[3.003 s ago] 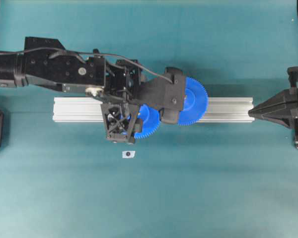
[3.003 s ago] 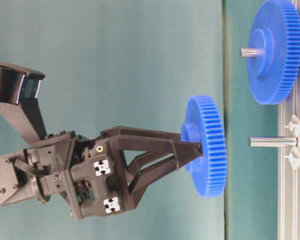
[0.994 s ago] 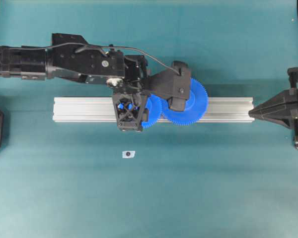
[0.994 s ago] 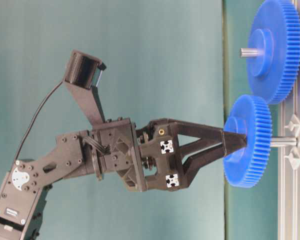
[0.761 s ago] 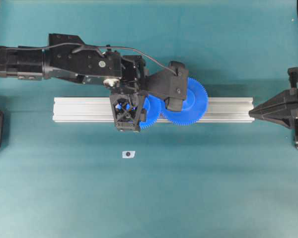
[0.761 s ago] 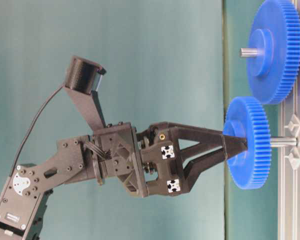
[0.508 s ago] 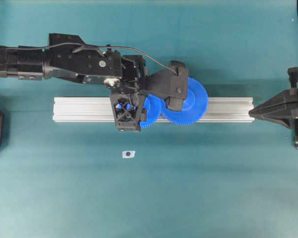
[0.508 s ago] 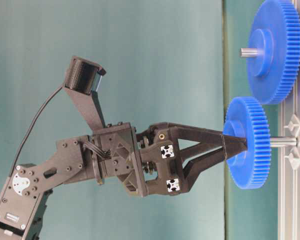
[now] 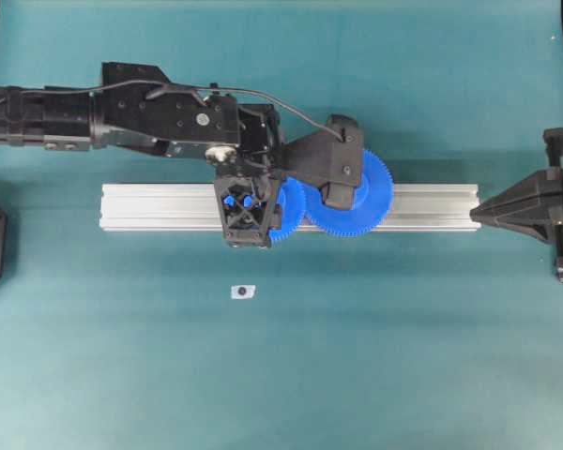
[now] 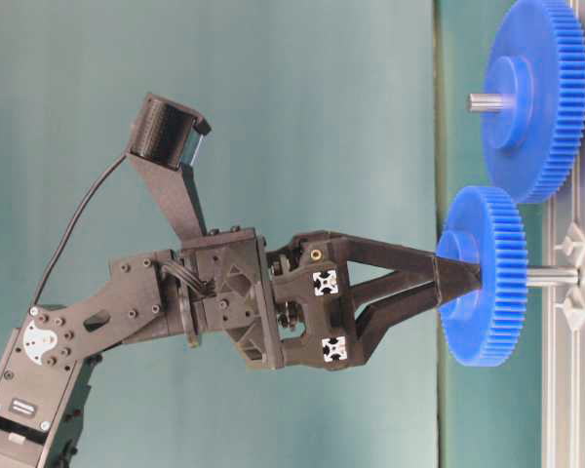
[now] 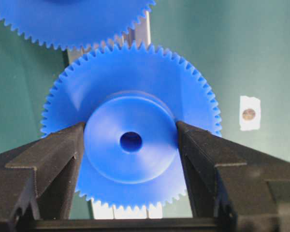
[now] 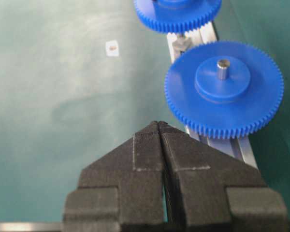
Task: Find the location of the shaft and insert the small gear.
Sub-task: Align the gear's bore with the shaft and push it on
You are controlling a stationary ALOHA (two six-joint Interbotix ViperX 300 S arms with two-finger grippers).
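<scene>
My left gripper (image 10: 465,278) is shut on the raised hub of the small gear (image 10: 487,278), a bright blue toothed wheel. The wrist view shows both black fingers (image 11: 63,154) pressed against the hub of the small gear (image 11: 130,142), whose centre hole looks dark. The shaft (image 10: 552,277) shows as a short silver pin between the gear's back face and the rail; its tip is hidden by the gear. From overhead the left gripper (image 9: 246,211) covers most of the small gear (image 9: 286,208). My right gripper (image 12: 158,124) is shut and holds nothing.
The larger blue gear (image 9: 361,197) with a grey pin in its hub sits on the aluminium rail (image 9: 150,206), its teeth close to the small gear's. A small white patch with a dark dot (image 9: 243,292) lies in front of the rail. The right gripper (image 9: 479,214) points at the rail's right end.
Three seconds ago the left gripper held the small gear in front of and away from the shaft; now it is on the shaft's line. Over the last second it only shifted slightly.
</scene>
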